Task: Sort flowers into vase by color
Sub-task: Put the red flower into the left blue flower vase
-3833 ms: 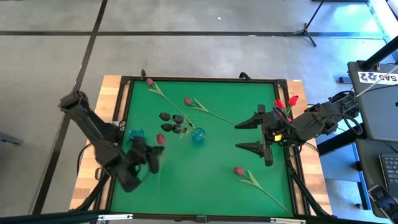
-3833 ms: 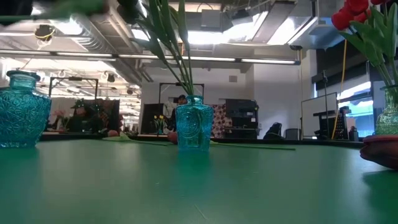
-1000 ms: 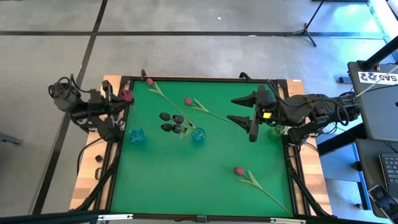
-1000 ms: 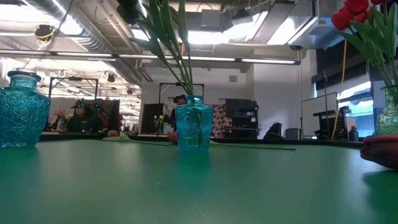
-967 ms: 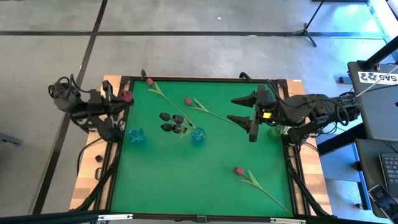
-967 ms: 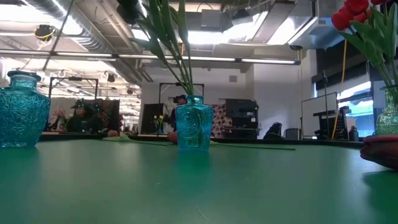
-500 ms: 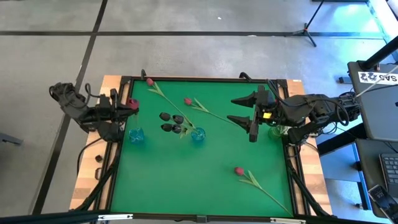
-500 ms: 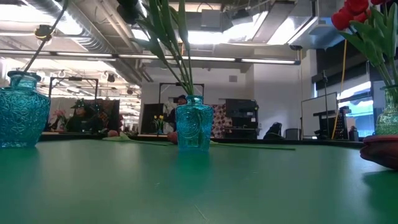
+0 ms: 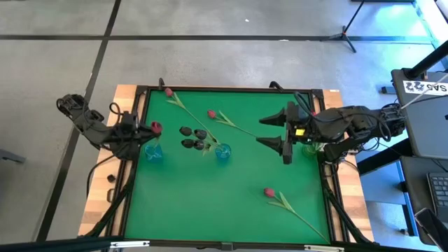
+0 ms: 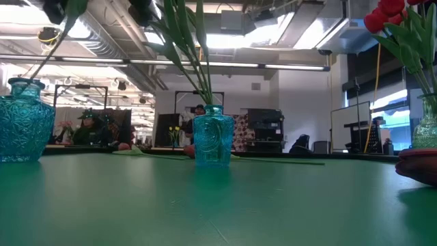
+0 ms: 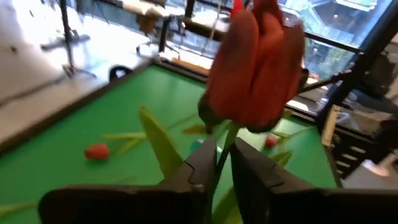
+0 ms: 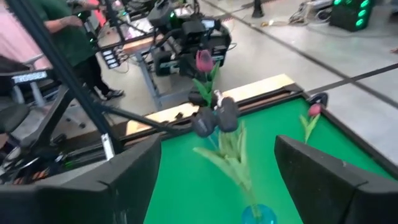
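Observation:
My left gripper [image 9: 143, 130] is shut on a red tulip [image 9: 155, 127] just beyond the far side of the left blue vase [image 9: 153, 152]. In the low view the tulip's stem [image 10: 42, 56] slants down to that vase's mouth [image 10: 24, 82]. The middle blue vase [image 9: 222, 151] holds black tulips [image 9: 193, 138]. My right gripper [image 9: 283, 133] hovers open near the table's right edge. Its arm hides a third vase from above; the low view shows that vase [image 10: 427, 130] with red tulips [image 10: 386, 16] in it. Three loose tulips [image 9: 211, 113] [image 9: 168, 92] [image 9: 268, 191] lie flat on the green mat. My left gripper pinches the red tulip's stem [image 11: 223, 153] just below the head [image 11: 256, 68], between its two fingers [image 11: 200, 167]. The fingers reach in from the table's left and lie across the stem. The tulip is lifted clear of the mat, tilted, with its lower end at the left vase's mouth.
A dark raised frame [image 9: 231, 89] borders the green mat. Open mat lies along the near side [image 9: 203, 210]. People and equipment stand in the room beyond the far edge.
My left gripper has carried the red tulip up, toward the far edge and slightly left, to the left vase. The stem's lower end is now at that vase's mouth. My right gripper has stayed open, almost still.

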Controlling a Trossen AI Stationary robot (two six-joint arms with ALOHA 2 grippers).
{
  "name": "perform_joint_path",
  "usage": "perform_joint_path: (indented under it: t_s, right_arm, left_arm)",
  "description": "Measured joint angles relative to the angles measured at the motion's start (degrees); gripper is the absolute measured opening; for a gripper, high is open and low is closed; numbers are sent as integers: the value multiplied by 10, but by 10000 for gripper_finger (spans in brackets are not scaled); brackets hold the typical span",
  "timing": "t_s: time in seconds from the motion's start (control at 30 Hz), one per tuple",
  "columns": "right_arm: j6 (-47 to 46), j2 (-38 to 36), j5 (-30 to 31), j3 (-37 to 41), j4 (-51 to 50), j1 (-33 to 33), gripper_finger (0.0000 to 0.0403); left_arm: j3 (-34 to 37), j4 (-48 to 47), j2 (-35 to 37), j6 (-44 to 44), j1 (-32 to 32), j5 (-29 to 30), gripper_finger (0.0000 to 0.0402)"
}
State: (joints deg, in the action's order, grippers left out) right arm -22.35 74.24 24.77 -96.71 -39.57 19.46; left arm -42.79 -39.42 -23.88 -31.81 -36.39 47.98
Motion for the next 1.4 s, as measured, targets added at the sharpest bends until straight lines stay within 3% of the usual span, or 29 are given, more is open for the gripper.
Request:
perform_joint_path:
  t_s: [0.2,0.33,0.57,0.73,0.83,1.07,1.4]
  right_arm:
    - [-4,0,-32,0,-15,0,326]
    - [2,0,-35,0,-21,0,328]
    - [16,13,-36,1,-103,1,327]
    - [4,42,-75,30,-105,1,326]
    - [-16,64,-100,49,-107,1,326]
    - [-81,91,-131,53,-143,20,326]
    - [-170,93,-113,38,-143,126,326]
  left_arm:
    - [-49,-101,-1,-97,0,-54,92]
    - [-108,-165,0,-152,0,-140,110]
    - [-178,-285,0,-356,0,-348,107]
    - [-178,-360,-1,-498,0,-434,100]
    - [-168,-355,-1,-547,0,-473,98]
    - [-165,-318,-40,-594,0,-544,96]
    - [-165,-263,-112,-557,-3,-576,96]
